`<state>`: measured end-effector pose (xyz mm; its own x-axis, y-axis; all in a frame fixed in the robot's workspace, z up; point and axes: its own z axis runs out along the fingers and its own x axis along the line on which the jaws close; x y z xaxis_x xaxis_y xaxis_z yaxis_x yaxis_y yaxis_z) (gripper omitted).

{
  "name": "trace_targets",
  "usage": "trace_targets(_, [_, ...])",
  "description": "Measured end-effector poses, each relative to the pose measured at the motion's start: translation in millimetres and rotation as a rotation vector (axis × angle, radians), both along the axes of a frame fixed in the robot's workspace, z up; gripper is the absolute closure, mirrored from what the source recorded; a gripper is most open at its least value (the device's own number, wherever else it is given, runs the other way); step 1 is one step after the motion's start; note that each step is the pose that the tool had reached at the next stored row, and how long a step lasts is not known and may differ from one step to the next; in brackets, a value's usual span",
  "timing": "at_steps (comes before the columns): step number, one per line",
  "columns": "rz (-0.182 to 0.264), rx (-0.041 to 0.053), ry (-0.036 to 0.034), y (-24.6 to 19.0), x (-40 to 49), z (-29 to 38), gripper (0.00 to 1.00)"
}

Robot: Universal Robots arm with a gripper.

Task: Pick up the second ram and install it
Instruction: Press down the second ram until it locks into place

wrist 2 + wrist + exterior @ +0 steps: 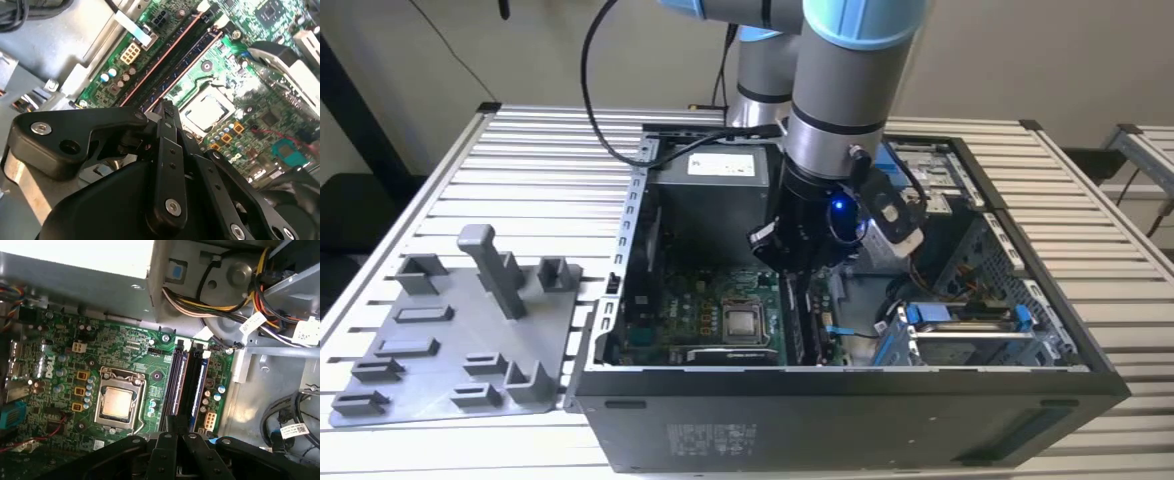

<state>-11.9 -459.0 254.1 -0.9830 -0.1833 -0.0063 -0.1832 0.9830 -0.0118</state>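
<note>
A: Scene to be logged, largest item first.

B: A slatted table [520, 150] is noted, with an open case [854, 420] laid on it. The arm [847, 90] is reached down into the case. A grey tray [440, 340] is set on the table at the exterior view's left, just beside the case; no stick is seen in its holders. The green board [125, 345] is mounted on the case floor.

A: Gripper?

B: The gripper [175, 432] is held low over the slots [187, 385], at the middle of the row. It is together and not clamped on anything (though its tips are seen end-on, merged with dark links).

A: And the ram?

B: The ram [175, 385] is taken to be the dark stick seen edge-on in the slot row, in line with the gripper and beside the silver chip [117, 405]. Which slot it sits in, and whether it is seated or only resting, cannot be told.

A: Handling notes?

B: It is judged light, stiff and thin, so little force is needed to lift it, but bending or twisting is poorly tolerated. It is best taken across its flat faces near the middle of the upper edge. The contact edge and the chips are best left untouched. Some slip is to be expected on the smooth label.
</note>
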Motion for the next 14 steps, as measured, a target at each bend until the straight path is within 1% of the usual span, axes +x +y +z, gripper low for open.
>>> trace_targets(4, [0.07,0.0,-0.0001,0.0,0.0,0.0,0.89])
trace_targets(14, [0.18,0.0,0.0,0.0,0.0,0.0,0.89])
